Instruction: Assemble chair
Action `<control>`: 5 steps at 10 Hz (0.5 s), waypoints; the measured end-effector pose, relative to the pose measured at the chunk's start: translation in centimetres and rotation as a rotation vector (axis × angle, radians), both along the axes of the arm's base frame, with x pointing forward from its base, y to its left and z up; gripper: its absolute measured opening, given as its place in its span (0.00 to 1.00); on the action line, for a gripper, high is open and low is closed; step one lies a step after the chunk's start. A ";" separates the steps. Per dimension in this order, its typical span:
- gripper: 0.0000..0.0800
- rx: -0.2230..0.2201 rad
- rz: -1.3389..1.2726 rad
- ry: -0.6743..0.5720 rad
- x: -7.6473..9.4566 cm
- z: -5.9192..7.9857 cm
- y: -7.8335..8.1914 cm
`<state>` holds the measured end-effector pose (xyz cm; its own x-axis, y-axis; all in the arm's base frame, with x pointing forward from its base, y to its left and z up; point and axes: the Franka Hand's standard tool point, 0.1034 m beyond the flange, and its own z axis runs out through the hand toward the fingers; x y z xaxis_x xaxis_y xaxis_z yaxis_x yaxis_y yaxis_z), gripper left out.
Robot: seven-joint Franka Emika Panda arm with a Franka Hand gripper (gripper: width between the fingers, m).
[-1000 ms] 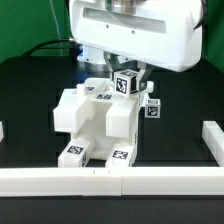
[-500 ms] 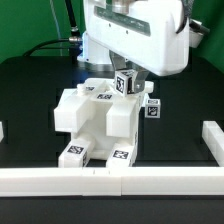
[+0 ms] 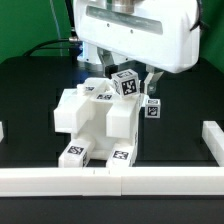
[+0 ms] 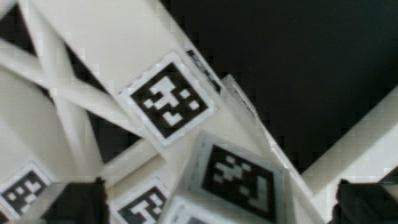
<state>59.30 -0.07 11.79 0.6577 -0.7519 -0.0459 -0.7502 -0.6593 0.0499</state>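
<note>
So, the chair sat half-built in the middle of the black table, chunky blocks down low with a small tagged cube sitting on the top, slightly tilted. My guess is the cube was seated in its hole, since it stood on its own. The gripper hung right over it, jaws spread wide either side, gripping nothing. Another tagged piece sat near it, on the exterior view's right, and a white rail fenced the front edge.
</note>
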 end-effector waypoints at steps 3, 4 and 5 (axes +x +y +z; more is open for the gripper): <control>0.81 0.015 0.264 0.000 0.0 0.0 -0.1; 0.81 0.020 0.328 0.000 0.0 0.0 -0.1; 0.81 0.015 0.430 0.004 0.0 0.0 -0.2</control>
